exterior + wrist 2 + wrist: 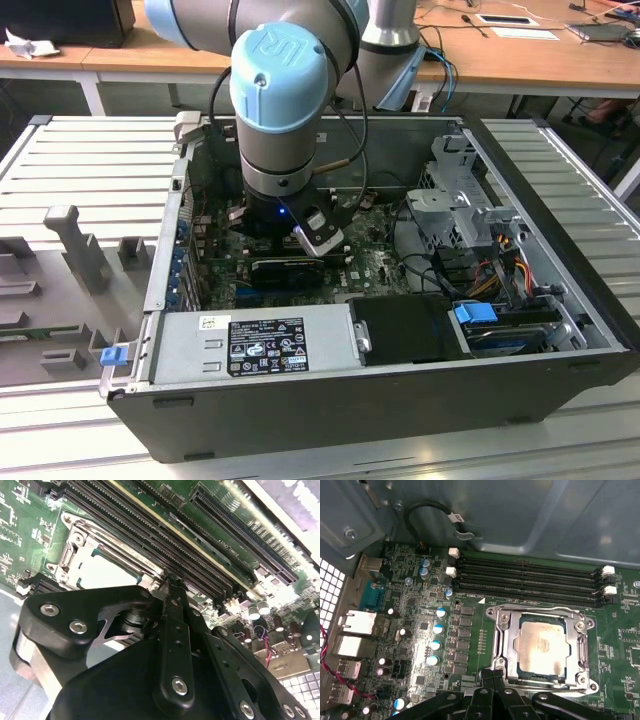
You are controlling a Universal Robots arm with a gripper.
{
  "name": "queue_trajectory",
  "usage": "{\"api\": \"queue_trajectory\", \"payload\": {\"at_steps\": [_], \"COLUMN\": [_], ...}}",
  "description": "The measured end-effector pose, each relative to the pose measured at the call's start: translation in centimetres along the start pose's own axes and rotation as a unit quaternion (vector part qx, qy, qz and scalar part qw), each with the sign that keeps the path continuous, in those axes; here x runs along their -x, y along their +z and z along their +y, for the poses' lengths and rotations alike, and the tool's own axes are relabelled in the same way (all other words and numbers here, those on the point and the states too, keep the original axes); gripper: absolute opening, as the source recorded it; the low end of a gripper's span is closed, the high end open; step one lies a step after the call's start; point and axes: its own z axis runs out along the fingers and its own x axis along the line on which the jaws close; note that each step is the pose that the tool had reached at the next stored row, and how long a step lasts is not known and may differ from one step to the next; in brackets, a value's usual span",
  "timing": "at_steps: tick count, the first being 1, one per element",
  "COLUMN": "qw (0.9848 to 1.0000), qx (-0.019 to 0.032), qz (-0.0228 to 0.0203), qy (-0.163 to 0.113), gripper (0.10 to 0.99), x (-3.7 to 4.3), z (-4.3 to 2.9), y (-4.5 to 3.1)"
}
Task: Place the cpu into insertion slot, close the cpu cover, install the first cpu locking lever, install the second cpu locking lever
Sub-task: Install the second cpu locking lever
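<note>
The cpu (542,645), a pale silver square, lies flat in the insertion slot (518,669) on the green motherboard. The cpu cover (540,615), a grey metal frame, is down around it, and the chip shows through its central opening. My gripper (492,674) is shut, with its black fingertips together at the socket's edge and nothing visible between them. In the second wrist view the gripper (170,582) tip sits right beside the cover (120,555) and the cpu (105,572). In the exterior view the arm reaches down into the open computer case (400,390), the gripper (300,245) low over the board.
Long black memory slots (530,577) run beside the socket. Capacitors (437,630) and rear ports (357,622) stand on its other side. The power supply (250,345), a metal drive cage (460,190) and loose cables (500,265) crowd the case around the arm.
</note>
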Motion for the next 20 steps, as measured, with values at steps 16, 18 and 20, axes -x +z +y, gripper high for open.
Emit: {"api": "queue_trajectory", "payload": {"at_steps": [16,18,20], "qw": [0.9997,0.9997,0.9997], "qx": [0.0253,0.0253,0.0253], "qz": [-0.0028,-0.0029,-0.0029], "qy": [0.0,0.0,0.0], "gripper": [0.106,0.106,0.106], "x": [-0.37,-0.45,-0.53], "z": [-0.12,-0.18,-0.23], "y": [0.52,0.51,0.48]}}
